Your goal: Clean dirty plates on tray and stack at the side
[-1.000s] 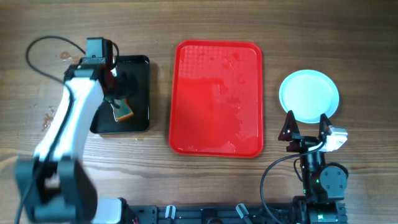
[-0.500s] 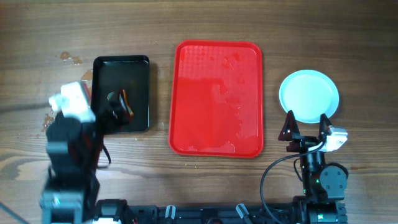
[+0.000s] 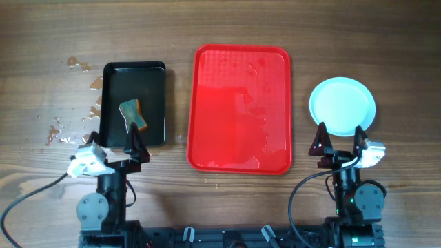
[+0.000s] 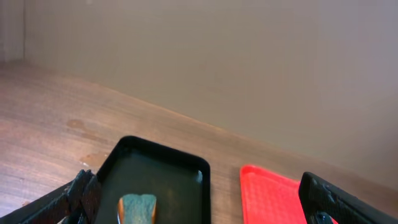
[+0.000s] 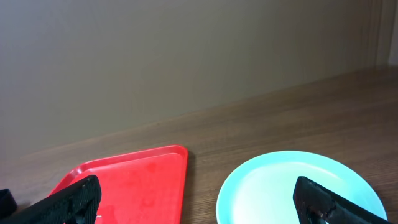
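The red tray lies in the table's middle with nothing on it but wet smears; it also shows in the left wrist view and the right wrist view. Pale blue plates sit in one stack right of the tray, also in the right wrist view; I cannot tell how many. My left gripper is open and empty at the near edge, just in front of the black tray. My right gripper is open and empty, just in front of the plates.
A black tray left of the red tray holds a green-and-orange sponge, also in the left wrist view. Water drops and smears mark the wood left of the black tray.
The left arm has drawn back from over the black tray to the table's near edge, leaving the sponge lying in the black tray. The right arm has not moved.
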